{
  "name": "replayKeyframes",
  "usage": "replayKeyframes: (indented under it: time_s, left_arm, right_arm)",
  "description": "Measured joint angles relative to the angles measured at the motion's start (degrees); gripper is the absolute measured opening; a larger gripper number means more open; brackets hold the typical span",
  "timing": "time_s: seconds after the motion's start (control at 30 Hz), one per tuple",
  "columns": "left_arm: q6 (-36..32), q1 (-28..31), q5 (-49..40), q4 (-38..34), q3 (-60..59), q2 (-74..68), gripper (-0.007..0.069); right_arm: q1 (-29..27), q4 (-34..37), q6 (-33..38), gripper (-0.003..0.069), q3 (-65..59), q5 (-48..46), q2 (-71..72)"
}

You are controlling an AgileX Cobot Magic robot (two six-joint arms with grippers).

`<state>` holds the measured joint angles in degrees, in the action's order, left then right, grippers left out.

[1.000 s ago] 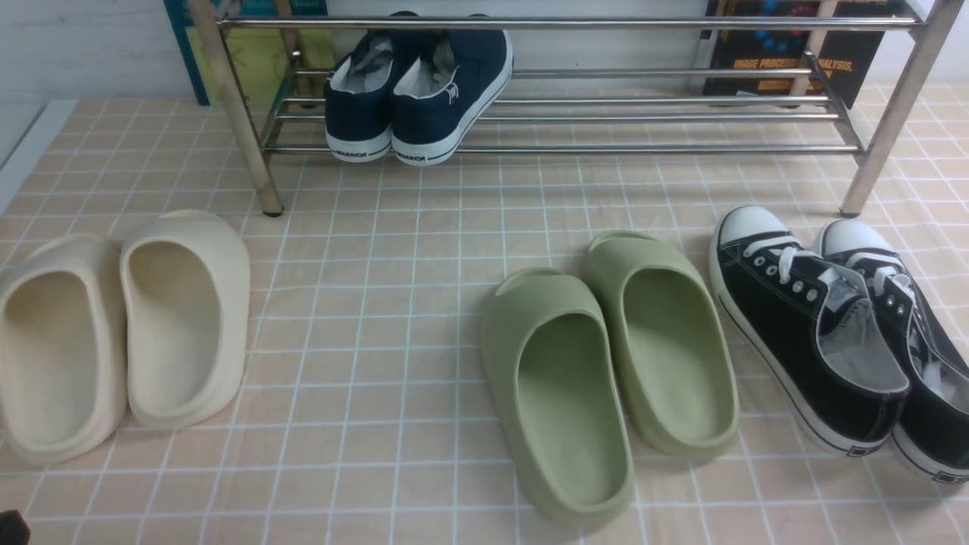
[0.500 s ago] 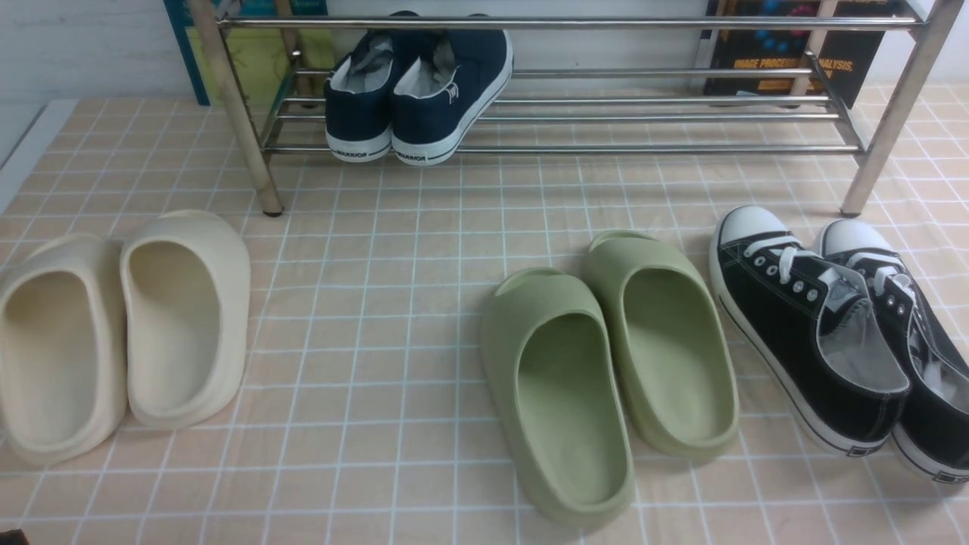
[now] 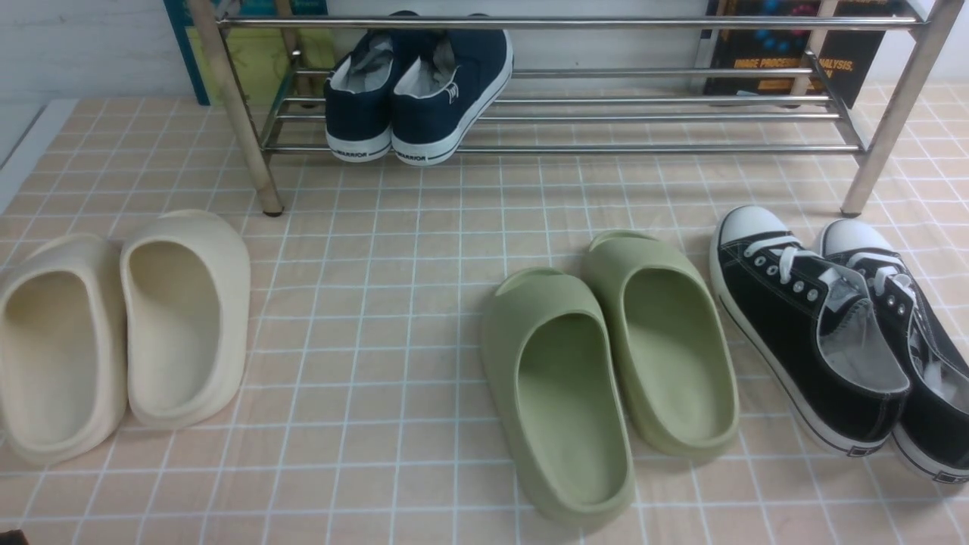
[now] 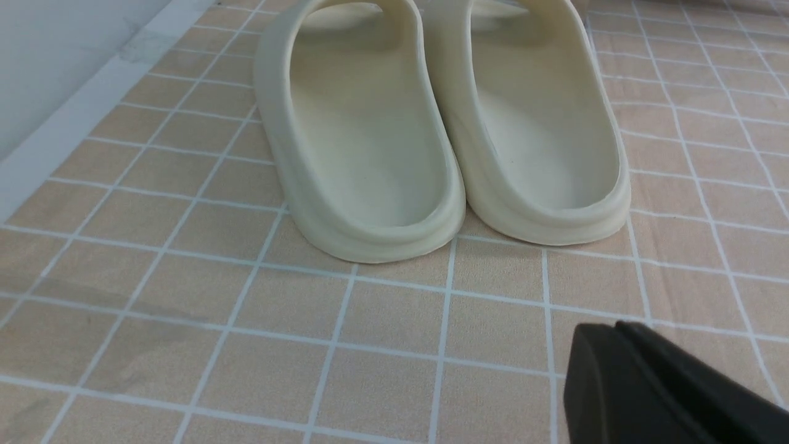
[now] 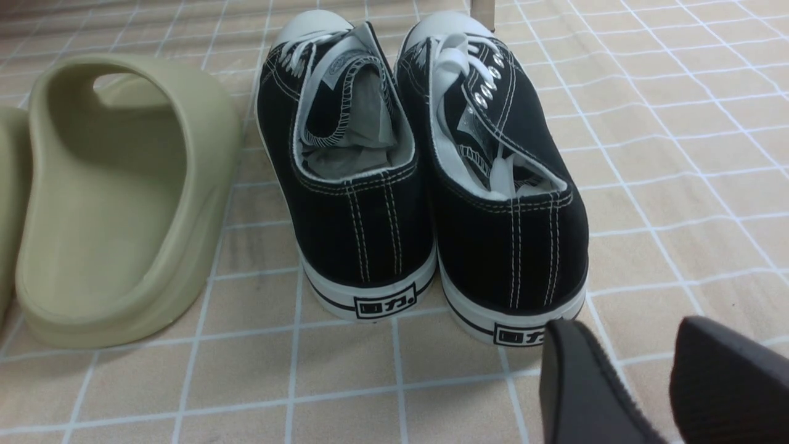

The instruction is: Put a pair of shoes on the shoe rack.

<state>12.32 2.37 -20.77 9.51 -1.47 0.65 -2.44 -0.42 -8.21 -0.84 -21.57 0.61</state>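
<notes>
The pair of shoes (image 3: 416, 91), navy canvas with white soles, sits side by side on the lower bars of the shoe rack (image 3: 643, 148), towards its left end, heels facing me. My left gripper (image 4: 615, 330) is shut with nothing in it, low over the tiled cloth just short of the heels of the cream slides (image 4: 444, 135). My right gripper (image 5: 625, 336) is open and empty, a little behind the heel of the right black sneaker (image 5: 505, 203). Neither gripper touches a shoe.
Cream slides (image 3: 121, 333) lie at the front left, green slides (image 3: 606, 363) in the middle, and black lace-up sneakers (image 3: 833, 333) at the right. Books (image 3: 795, 53) lean behind the rack. The rack's legs (image 3: 250, 129) stand on the tiled cloth.
A dark bit of my left arm in the front view's lower left corner has sunk almost out of the picture. The shoes have not moved.
</notes>
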Motion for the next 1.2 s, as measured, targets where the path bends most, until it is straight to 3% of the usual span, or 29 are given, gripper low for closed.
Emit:
replayKeyframes:
  time_s: [0.37,1.2]
  left_arm:
    - [0.00,0.00,-0.23,3.73,0.00,0.00,0.0045]
    - [0.00,0.00,-0.27,4.55,0.00,0.00,0.0073]
  right_arm:
    - [0.00,0.00,0.00,0.0239,0.00,0.00,0.00]
    - [0.00,0.00,0.00,0.0239,0.00,0.00,0.00]
